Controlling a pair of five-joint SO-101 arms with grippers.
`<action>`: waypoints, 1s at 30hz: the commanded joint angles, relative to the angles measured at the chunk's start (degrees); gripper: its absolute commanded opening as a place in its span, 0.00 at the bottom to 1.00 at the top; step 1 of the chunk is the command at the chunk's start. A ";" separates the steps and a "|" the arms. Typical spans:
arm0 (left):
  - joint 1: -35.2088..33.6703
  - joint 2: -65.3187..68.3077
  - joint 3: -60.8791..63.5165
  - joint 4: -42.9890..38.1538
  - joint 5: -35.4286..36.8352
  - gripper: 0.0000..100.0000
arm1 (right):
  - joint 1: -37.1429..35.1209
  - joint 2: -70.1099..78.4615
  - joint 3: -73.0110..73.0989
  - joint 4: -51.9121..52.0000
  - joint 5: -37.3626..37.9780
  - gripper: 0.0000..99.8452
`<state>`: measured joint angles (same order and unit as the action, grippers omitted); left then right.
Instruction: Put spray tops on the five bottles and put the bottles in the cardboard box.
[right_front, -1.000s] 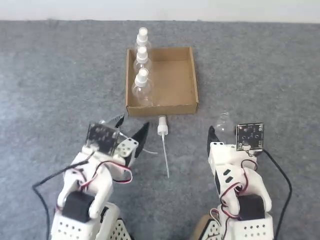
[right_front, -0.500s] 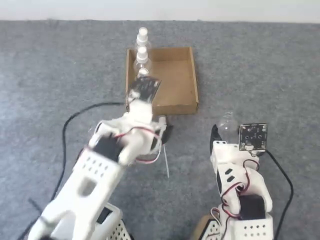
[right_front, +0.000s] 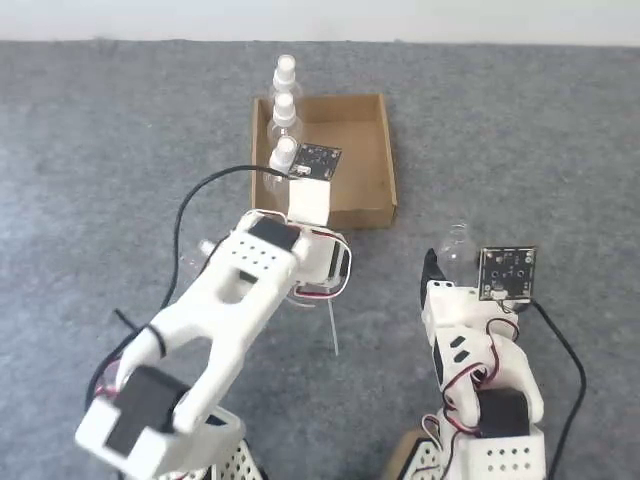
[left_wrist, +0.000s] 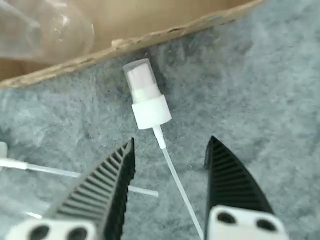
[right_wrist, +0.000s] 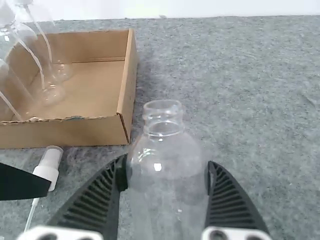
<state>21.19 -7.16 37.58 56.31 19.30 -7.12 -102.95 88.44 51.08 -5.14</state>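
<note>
Left wrist view: left end effector (left_wrist: 171, 141) gapes over a spray top (left_wrist: 148, 107); right wrist view: right end effector (right_wrist: 166, 162) grips an uncapped bottle (right_wrist: 164, 175), above the grey desk (left_wrist: 270, 75).

White arms (right_front: 240, 300), black ribbed tool fingers (left_wrist: 112, 185).

glossy clear plastic bottle (right_wrist: 162, 155), matt cardboard box (right_front: 386, 160), fuzzy grey carpet (right_front: 100, 150).

Grey bench (right_front: 520, 130)
Its surface is a fuzzy, carpet-like covering; a pale strip (right_front: 450, 20) along the far edge is perhaps a wall.
</note>
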 joint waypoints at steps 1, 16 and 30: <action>0.35 3.34 -4.97 -0.18 0.88 0.22 | 0.40 -0.92 -0.97 -1.45 -0.35 0.10; 0.26 12.13 -9.27 -1.76 0.62 0.21 | 0.40 -0.92 -0.97 -1.45 -0.26 0.10; 0.26 11.60 -9.01 -1.49 0.18 0.11 | 0.48 -0.92 -0.97 -1.45 -0.26 0.10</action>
<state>21.19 5.58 31.08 55.69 19.30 -7.12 -102.95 88.44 51.08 -5.14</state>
